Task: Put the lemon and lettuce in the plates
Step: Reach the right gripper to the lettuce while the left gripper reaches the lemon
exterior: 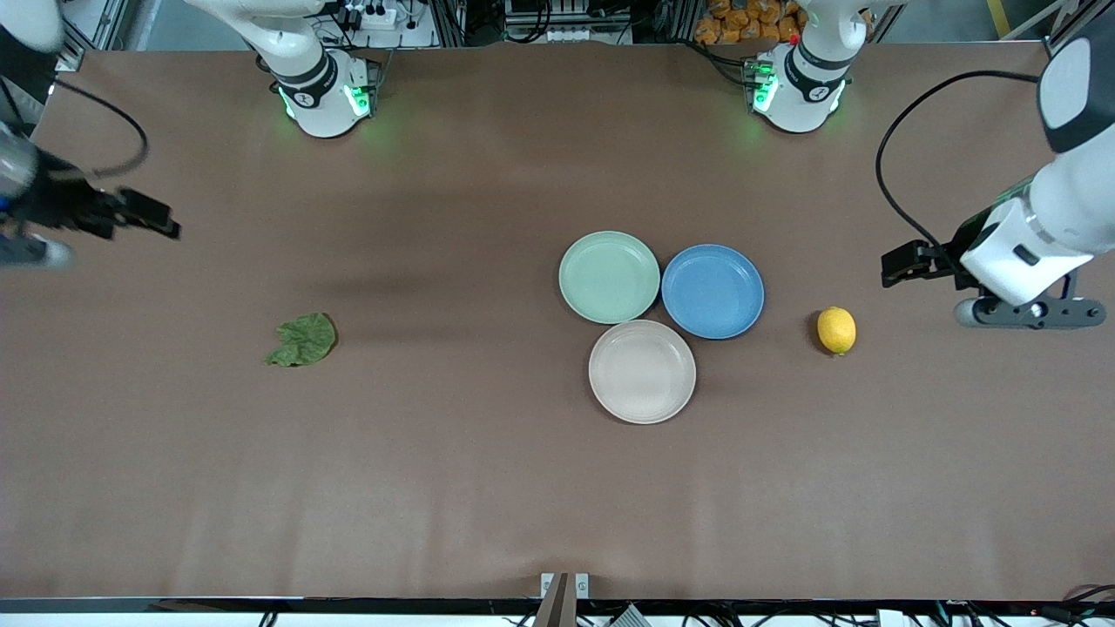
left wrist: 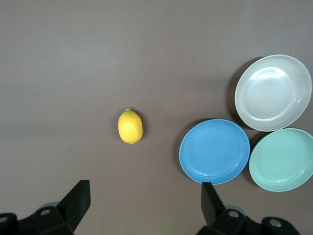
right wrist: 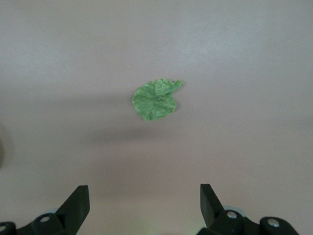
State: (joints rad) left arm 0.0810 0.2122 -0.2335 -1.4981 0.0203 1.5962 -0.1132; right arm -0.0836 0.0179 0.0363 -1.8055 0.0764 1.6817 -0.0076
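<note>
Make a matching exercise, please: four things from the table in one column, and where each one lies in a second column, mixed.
Things
1. lemon
2. lettuce
3. mint green plate
4. beige plate

Places
A. of the three plates, nearest to the front camera
B. on the bare table toward the right arm's end
C. touching the blue plate, on its side toward the right arm's end
D. on the bare table toward the left arm's end, beside the blue plate

Pairs: 1-D, 2-B, 3-C, 4-A
</note>
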